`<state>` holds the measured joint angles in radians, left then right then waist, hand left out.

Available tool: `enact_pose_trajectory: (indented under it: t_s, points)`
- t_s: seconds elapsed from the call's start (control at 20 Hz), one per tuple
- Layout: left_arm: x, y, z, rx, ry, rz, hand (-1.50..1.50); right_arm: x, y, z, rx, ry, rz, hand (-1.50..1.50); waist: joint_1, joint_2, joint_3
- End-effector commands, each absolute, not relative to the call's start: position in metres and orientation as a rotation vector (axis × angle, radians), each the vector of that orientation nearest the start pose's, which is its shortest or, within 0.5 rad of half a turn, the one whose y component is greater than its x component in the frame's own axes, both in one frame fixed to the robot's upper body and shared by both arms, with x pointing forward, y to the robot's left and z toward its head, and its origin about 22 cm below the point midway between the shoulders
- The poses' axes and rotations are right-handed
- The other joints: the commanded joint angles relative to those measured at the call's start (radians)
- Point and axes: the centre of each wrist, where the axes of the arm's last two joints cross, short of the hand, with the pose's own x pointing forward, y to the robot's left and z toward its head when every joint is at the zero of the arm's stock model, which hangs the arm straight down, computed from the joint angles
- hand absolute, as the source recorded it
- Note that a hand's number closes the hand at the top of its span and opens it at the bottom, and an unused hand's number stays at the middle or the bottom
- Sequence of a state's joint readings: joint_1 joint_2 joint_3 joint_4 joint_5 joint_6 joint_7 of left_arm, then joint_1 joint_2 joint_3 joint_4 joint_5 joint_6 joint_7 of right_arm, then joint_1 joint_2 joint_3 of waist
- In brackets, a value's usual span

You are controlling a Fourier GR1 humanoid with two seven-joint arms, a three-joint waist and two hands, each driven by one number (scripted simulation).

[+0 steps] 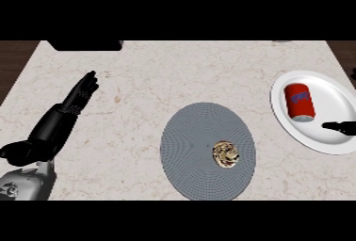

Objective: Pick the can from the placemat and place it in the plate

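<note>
Can (300,101) lies on its side in the plate (332,136) at the table's right edge, off the placemat (198,141). Right hand (341,127) barely shows, fingers' state unclear. Left hand (75,101) rests with fingers straight. Risk: can rolls if bumped.

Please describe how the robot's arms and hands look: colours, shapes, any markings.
The left hand is glossy black, long and segmented, with a rounded thumb, on a black forearm, behind which is a grey part bearing a small dark marking. Of the right hand only a black tip shows at the edge. No cables show.
</note>
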<state>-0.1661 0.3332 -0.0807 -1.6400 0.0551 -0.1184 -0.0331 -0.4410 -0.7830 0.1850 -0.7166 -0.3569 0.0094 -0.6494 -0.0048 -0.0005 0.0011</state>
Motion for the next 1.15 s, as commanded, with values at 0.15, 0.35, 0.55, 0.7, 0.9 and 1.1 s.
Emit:
enact_pose_trajectory:
  t_s: [0.15, 0.35, 0.55, 0.7, 0.9, 1.1]
  points:
    - [0.274, 0.27, 0.073, 0.038, -1.773, -0.465, 0.0, 0.27, -0.522, 0.06, -0.237, -1.836, 0.174, -1.5, 0.008, 0.004, 0.0]
    - [0.278, 0.257, 0.077, 0.034, -1.779, -0.464, 0.0, 0.241, -0.567, 0.085, -0.209, -1.862, 0.159, -1.5, 0.015, 0.005, 0.001]
    - [0.278, 0.265, 0.072, 0.021, -1.786, -0.451, 0.0, 0.22, -0.582, 0.084, -0.216, -1.843, 0.205, -1.5, 0.014, 0.005, 0.001]
    - [0.284, 0.26, 0.081, 0.017, -1.786, -0.461, 0.0, 0.209, -0.592, 0.093, -0.205, -1.849, 0.204, -1.5, 0.009, 0.005, 0.002]
    - [0.27, 0.257, 0.073, 0.002, -1.781, -0.456, 0.0, 0.197, -0.6, 0.096, -0.228, -1.836, 0.225, -1.5, 0.018, 0.004, 0.003]
    - [0.272, 0.263, 0.069, 0.005, -1.773, -0.443, 0.0, 0.202, -0.599, 0.11, -0.179, -1.846, 0.294, -1.5, 0.014, 0.004, 0.003]
